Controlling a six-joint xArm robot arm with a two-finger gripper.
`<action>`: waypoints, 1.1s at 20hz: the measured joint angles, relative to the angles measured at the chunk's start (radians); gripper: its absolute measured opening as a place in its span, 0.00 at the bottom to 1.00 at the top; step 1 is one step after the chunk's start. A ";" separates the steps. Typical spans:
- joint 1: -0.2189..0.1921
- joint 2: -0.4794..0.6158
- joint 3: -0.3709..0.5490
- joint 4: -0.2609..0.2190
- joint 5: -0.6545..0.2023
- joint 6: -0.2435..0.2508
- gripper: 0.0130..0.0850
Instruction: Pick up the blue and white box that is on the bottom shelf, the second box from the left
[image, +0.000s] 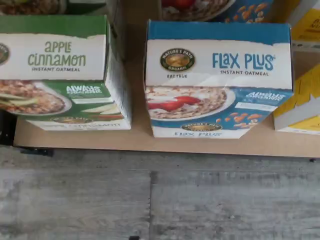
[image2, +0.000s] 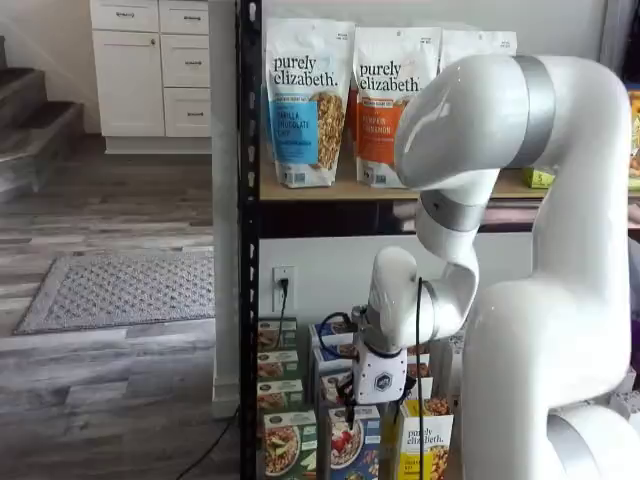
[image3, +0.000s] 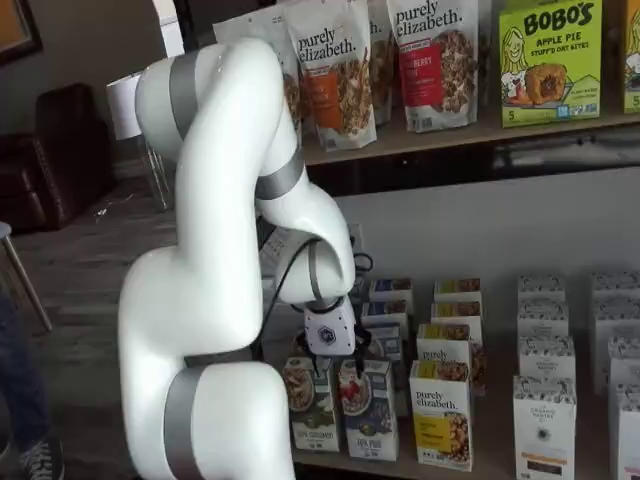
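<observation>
The blue and white box (image: 217, 85), labelled "Flax Plus", stands upright at the front of the bottom shelf (image: 140, 142), with a bowl picture on its face. It shows in both shelf views (image2: 352, 445) (image3: 368, 410). My gripper (image2: 377, 405) hangs just above the box's top, apart from it. It also shows in a shelf view (image3: 337, 362). A black finger shows at each side of the white body with a gap between them, and nothing is held. The fingers do not show in the wrist view.
A green "Apple Cinnamon" box (image: 60, 75) stands close beside the blue one (image2: 288, 445). A yellow-and-white "purely elizabeth" box (image3: 442, 415) stands on its other side. More boxes stand in rows behind. A black rack post (image2: 247, 250) rises near the green box. Grey wood floor (image: 150, 200) lies below the shelf edge.
</observation>
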 joint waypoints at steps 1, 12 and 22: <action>-0.003 0.011 -0.009 -0.007 -0.002 0.004 1.00; -0.025 0.117 -0.099 0.012 -0.042 -0.037 1.00; -0.029 0.180 -0.161 -0.044 -0.050 0.014 1.00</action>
